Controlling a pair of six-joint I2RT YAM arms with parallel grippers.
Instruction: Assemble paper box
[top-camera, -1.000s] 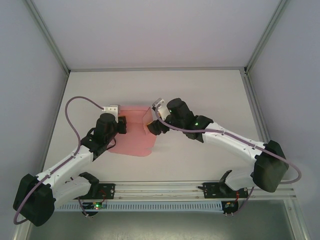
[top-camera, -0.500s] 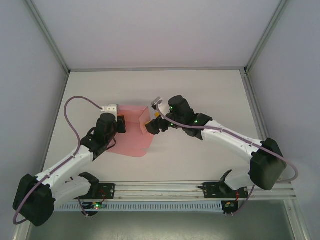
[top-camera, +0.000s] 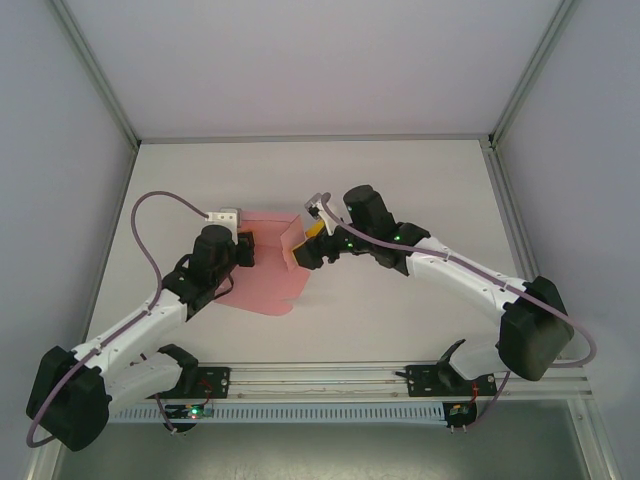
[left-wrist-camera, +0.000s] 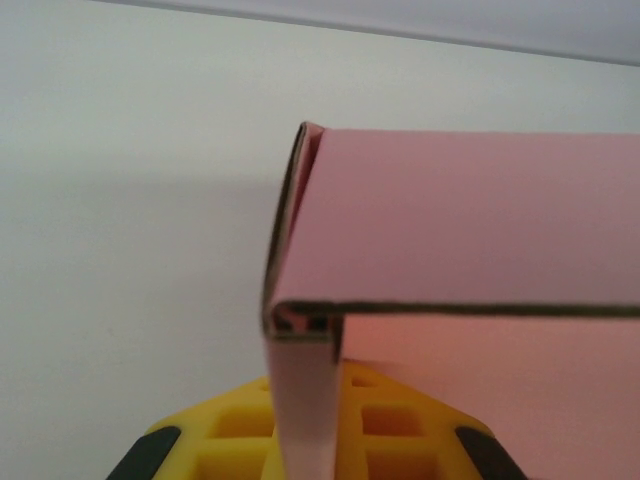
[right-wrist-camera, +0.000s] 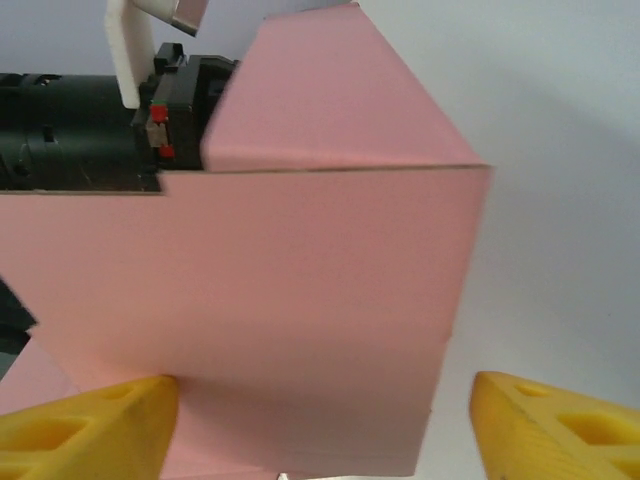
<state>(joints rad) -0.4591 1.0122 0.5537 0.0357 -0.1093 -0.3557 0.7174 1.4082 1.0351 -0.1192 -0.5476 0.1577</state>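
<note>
Pink card, the paper box (top-camera: 265, 285) lies half-folded on the worktop (top-camera: 420, 190). The left tool (top-camera: 243, 250) is clamped on its left wall. The right tool (top-camera: 303, 254), fingers apart, is just outside the raised flap on its right side, so it sits nearer that next fold.

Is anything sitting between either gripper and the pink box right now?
Nothing visible does. The left gripper looks shut on the paper box at its left edge. The right gripper is open, its fingers just outside the box's upright right panel.
</note>
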